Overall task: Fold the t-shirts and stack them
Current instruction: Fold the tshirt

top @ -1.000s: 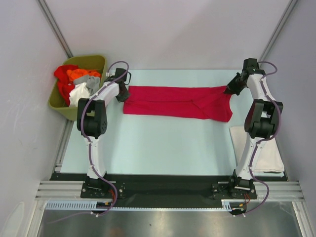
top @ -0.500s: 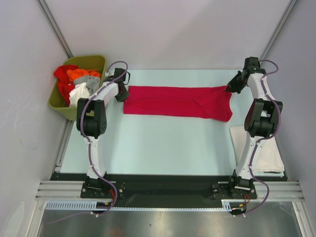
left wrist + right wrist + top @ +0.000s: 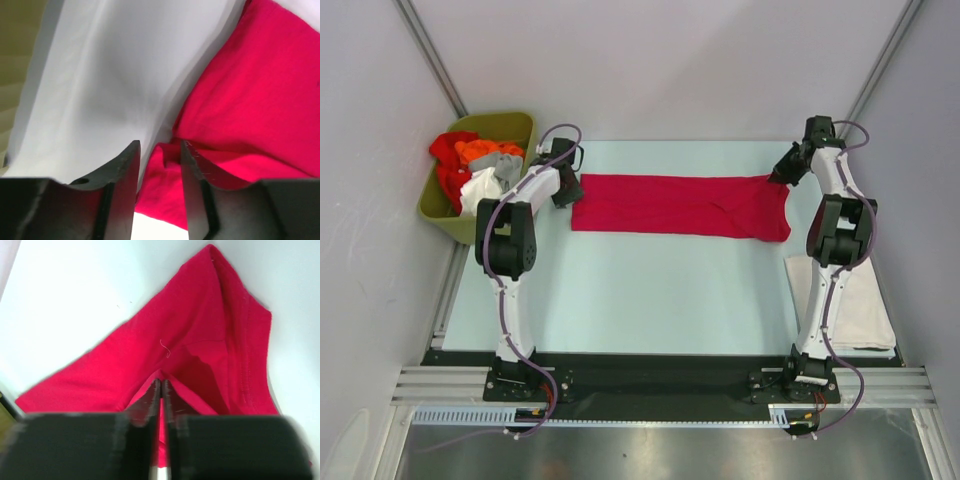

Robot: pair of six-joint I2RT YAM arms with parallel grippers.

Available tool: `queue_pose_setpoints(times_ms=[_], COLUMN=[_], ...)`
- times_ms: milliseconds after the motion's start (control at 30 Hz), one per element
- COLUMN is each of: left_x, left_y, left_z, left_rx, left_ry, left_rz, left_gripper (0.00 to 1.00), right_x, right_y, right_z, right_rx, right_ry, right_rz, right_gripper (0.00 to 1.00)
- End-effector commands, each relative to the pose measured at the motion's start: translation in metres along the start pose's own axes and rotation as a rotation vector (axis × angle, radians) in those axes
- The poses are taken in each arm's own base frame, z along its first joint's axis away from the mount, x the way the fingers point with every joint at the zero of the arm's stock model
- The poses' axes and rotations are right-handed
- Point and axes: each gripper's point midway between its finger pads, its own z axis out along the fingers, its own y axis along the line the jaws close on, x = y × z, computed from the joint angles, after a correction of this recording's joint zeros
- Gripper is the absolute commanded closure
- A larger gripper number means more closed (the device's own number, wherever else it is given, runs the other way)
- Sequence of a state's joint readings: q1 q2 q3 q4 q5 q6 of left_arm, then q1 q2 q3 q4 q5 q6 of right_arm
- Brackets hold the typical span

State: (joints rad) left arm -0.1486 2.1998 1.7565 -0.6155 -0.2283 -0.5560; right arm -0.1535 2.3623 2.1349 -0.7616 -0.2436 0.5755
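Inspected pale worktop. Found crimson t-shirt laid flat in a long band across its far half, creased toward the right end. Noted off-white t-shirt folded at the near right edge, partly behind the right arm, well apart from the crimson one. Recorded olive-green bin off the far left corner, holding heaped t-shirts in red, orange, grey and white. Observed left claw at the band's left end, fingers slightly spread, a cloth fold standing between them. Observed right claw at the band's far right corner, pressed together, pinching the crimson t-shirt.
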Motion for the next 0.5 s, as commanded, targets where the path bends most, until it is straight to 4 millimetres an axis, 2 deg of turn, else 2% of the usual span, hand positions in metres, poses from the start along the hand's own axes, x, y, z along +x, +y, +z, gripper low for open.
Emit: queue_pose_setpoints(times_ms=[0,33,67,133,167,200,233,267,300,333,367,400,467], left_x=[-0.026,-0.029,-0.035,-0.035,-0.042,-0.036,-0.032,-0.030,-0.027,-0.023,-0.015,-0.008,0.006], left_y=[-0.006,-0.004,-0.007,-0.011,-0.016,-0.017,-0.024,-0.029,-0.032,-0.037,-0.049,-0.050,-0.061], left_z=[-0.024,-0.031,-0.045,-0.065,-0.088,-0.095,-0.106,-0.115,-0.126,-0.131,-0.137,-0.139,-0.137], left_rx=[0.006,-0.009,-0.007,-0.020,0.002,0.002,0.010,0.023,0.045,0.068,0.116,0.129,0.194], left_ry=[-0.086,-0.104,-0.133,-0.167,-0.206,-0.209,-0.229,-0.243,-0.253,-0.257,-0.248,-0.240,-0.190], left_rz=[0.049,0.061,0.080,0.118,0.124,0.143,0.171,0.198,0.210,0.220,0.250,0.263,0.289], left_gripper=[0.53,0.47,0.42,0.38,0.37,0.37,0.36,0.36,0.36,0.36,0.36,0.36,0.38], right_x=[-0.022,-0.025,-0.040,-0.044,-0.050,-0.041,-0.035,-0.036,-0.014,-0.010,-0.009,0.016,0.032], right_y=[0.015,0.008,0.013,-0.005,-0.005,-0.022,-0.029,-0.020,-0.039,-0.042,-0.029,-0.046,-0.053], right_z=[-0.006,-0.003,-0.011,-0.018,-0.031,-0.040,-0.049,-0.078,-0.074,-0.083,-0.113,-0.106,-0.116], right_rx=[-0.031,-0.007,-0.009,0.072,0.090,0.168,0.199,0.196,0.246,0.259,0.225,0.252,0.255], right_ry=[-0.065,-0.070,-0.110,-0.105,-0.119,-0.089,-0.077,-0.116,-0.079,-0.099,-0.153,-0.101,-0.094], right_rz=[-0.033,-0.040,-0.086,-0.097,-0.100,-0.099,-0.108,-0.130,-0.148,-0.160,-0.171,-0.161,-0.179], right_gripper=[0.87,0.81,0.69,0.59,0.46,0.40,0.34,0.26,0.21,0.18,0.15,0.13,0.13])
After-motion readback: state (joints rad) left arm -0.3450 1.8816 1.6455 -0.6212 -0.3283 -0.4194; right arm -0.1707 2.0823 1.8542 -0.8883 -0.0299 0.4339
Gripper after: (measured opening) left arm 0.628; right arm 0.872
